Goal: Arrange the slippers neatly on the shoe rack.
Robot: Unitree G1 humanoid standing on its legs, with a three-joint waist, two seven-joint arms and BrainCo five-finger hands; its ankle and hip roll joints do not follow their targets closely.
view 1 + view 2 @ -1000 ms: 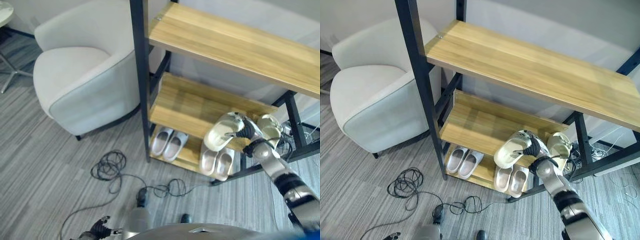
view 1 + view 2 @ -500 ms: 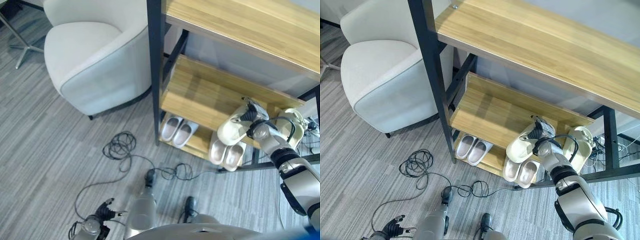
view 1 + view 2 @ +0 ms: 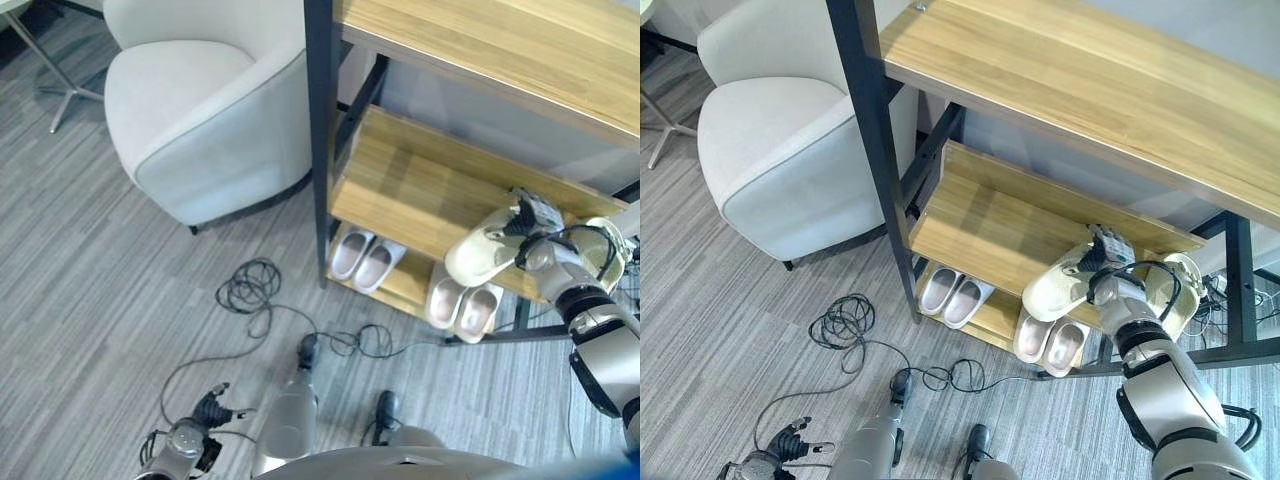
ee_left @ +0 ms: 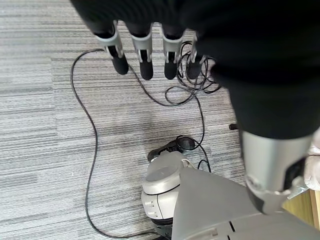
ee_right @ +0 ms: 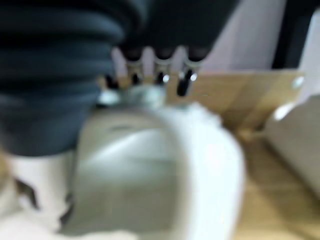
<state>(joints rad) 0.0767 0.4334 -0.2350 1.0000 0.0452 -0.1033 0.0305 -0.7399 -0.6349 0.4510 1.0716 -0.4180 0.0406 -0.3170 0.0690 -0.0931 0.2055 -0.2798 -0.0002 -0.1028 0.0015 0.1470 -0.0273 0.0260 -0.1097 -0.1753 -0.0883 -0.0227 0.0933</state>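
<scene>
The shoe rack [image 3: 420,190] has wooden shelves in a black frame. My right hand [image 3: 535,228] is spread open at a pale slipper [image 3: 488,252] that rests on the front right of the middle shelf. In the right wrist view its fingers [image 5: 160,70] stand spread beyond the slipper. A matching slipper [image 3: 1177,290] lies at the shelf's right end, partly behind my arm. Two pairs of slippers sit on the bottom shelf, one on the left [image 3: 365,262], one on the right [image 3: 465,305]. My left hand [image 3: 205,415] hangs open low over the floor.
A white armchair [image 3: 200,120] stands left of the rack, close to its black front post [image 3: 318,150]. The metal leg of a side table [image 3: 50,95] shows at the far left. The top shelf [image 3: 1090,90] overhangs the middle one.
The camera has shifted the whole view. My right hand has carried the slipper a little to the right along the middle shelf, closer to the slipper at its end.
</scene>
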